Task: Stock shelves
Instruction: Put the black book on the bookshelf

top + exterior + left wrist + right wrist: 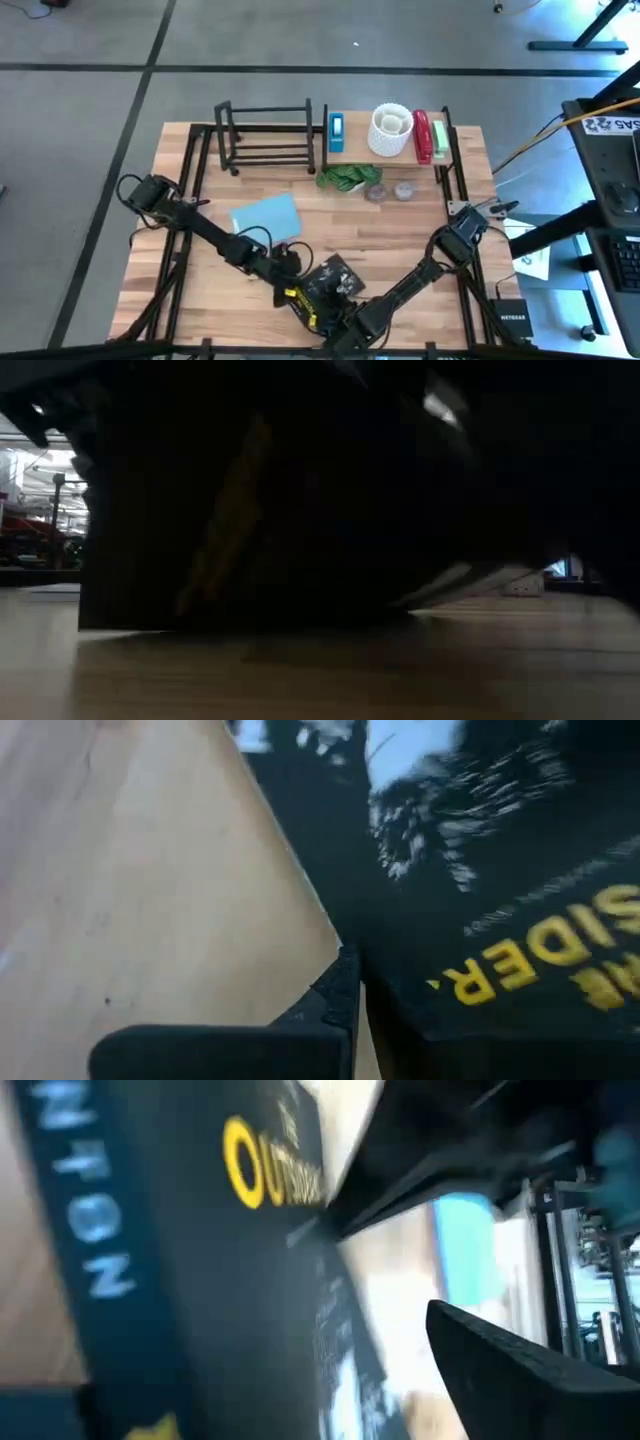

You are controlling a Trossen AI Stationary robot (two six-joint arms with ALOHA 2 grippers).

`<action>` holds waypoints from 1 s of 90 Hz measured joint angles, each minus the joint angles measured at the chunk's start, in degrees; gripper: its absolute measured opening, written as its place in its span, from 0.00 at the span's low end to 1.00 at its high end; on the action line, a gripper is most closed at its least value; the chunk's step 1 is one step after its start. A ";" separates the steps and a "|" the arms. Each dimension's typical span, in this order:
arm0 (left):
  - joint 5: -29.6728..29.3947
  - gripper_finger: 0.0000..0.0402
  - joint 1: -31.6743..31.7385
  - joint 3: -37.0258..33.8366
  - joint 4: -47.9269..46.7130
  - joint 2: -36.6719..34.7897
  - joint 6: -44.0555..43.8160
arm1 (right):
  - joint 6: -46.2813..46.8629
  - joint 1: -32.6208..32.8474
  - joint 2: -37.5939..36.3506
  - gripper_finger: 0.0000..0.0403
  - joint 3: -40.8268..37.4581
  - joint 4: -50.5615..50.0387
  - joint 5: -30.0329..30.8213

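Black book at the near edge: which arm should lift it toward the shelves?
Probably left. Left end effector and right end effector both sit at the black book; the empty black rack is on the left arm's side.

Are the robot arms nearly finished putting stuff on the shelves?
Partly. The wood shelf board already holds several items. Both grippers, left and right, are at the black book. The blue book still lies on the table, and the black rack looks empty.

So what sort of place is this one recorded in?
Probably a robotics lab or workshop: a wooden-topped table on a grey concrete floor, a side desk with a black keyboard and cables, and warehouse-like space beyond in the low view.
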 joint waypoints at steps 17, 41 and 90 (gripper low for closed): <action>-2.42 0.00 -1.11 -0.12 -0.31 0.16 0.15 | 9.40 -0.30 0.02 0.35 4.77 -8.56 -6.51; -17.70 0.00 -3.81 0.41 -11.07 -9.75 4.18 | 25.12 -0.74 -0.09 0.08 9.15 -18.54 -15.25; -49.16 0.00 -23.61 7.11 -30.32 -51.83 12.34 | 14.43 -21.60 -4.11 0.10 27.99 -7.09 -3.55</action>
